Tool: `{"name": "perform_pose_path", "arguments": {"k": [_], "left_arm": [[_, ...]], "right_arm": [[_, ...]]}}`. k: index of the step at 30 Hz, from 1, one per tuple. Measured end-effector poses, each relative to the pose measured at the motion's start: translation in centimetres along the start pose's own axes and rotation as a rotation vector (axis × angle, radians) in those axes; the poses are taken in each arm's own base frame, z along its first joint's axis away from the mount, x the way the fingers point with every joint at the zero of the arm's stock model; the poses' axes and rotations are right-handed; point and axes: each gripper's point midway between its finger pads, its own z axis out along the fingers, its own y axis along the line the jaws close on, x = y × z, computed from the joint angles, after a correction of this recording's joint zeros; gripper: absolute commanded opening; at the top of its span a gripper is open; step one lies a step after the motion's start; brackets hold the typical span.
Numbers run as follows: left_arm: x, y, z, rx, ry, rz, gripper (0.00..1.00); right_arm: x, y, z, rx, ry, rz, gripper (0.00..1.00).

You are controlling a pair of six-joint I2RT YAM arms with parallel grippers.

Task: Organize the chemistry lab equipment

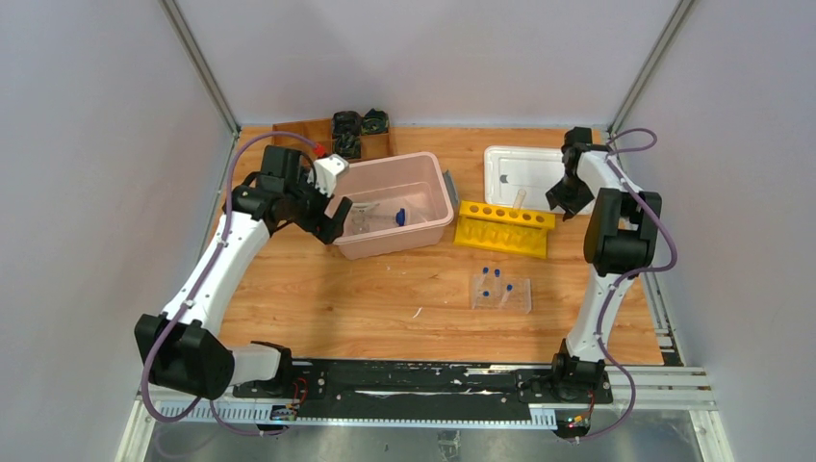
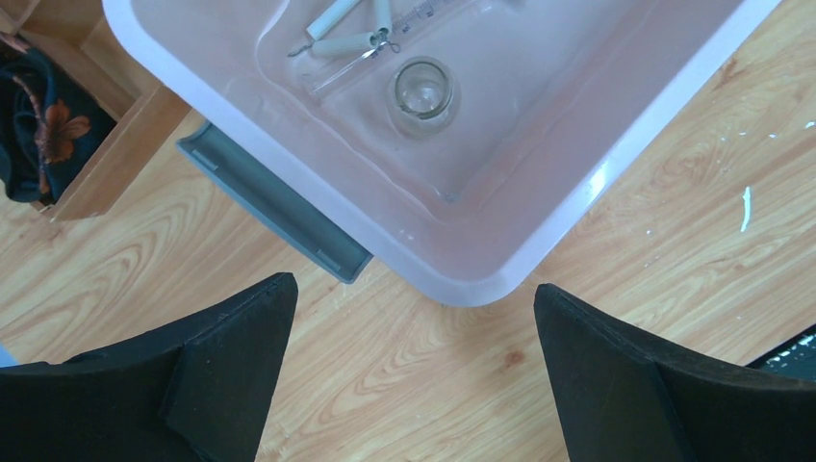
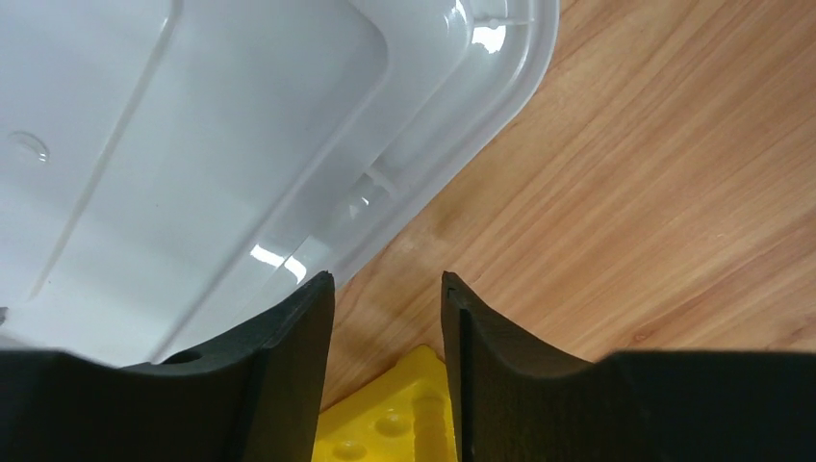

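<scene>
A pink bin (image 1: 435, 183) holds a small clear beaker (image 2: 423, 93), a white wire triangle (image 2: 348, 38) and a blue-tipped piece (image 1: 399, 218). My left gripper (image 1: 330, 218) (image 2: 412, 285) hangs open over the wood just off the bin's near-left corner, with nothing between its fingers. The yellow holed tube rack (image 1: 505, 229) (image 3: 390, 423) stands right of the bin. Above its right end is my right gripper (image 1: 568, 199) (image 3: 385, 277), jaws apart and empty. A clear rectangular tray (image 1: 501, 293) with several blue-capped tubes lies in front of the rack.
The white lid (image 1: 524, 175) (image 3: 192, 144) lies behind the rack, close to my right fingers. A brown compartment box (image 1: 332, 135) (image 2: 106, 144) of dark items stands behind the bin. The bin's grey latch (image 2: 274, 207) sticks out. A white scrap (image 1: 417, 312) lies mid-table.
</scene>
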Motion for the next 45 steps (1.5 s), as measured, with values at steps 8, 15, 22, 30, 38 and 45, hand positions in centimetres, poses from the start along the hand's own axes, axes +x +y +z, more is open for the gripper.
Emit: {"name": "perform_pose_path", "arguments": {"k": [8,15,22,30,38,45], "left_arm": [[-1.2,-0.2,-0.3,0.025,-0.016,-0.005,1.00],[-1.1,-1.1,-0.3,0.071,-0.005,-0.036,1.00],[-0.2,-1.2,0.9,0.097,0.042,-0.051,0.96],[2.5,-1.2,2.6,0.106,0.127,-0.042,0.89],[3.5,-1.0,3.9,0.105,0.152,-0.027,0.82],[3.3,-0.7,3.4,0.103,0.143,-0.031,0.91]], "right_arm": [[-0.1,0.3,0.9,-0.008,-0.020,0.034,0.32],[0.6,-0.1,1.6,-0.023,-0.043,0.079,0.13],[0.0,-0.3,0.1,-0.051,-0.096,0.141,0.00],[-1.8,0.0,-2.6,-0.095,-0.165,0.161,0.00],[-3.4,0.7,-3.7,-0.117,-0.208,0.161,0.00],[-7.9,1.7,-8.7,-0.179,-0.361,0.153,0.00]]}}
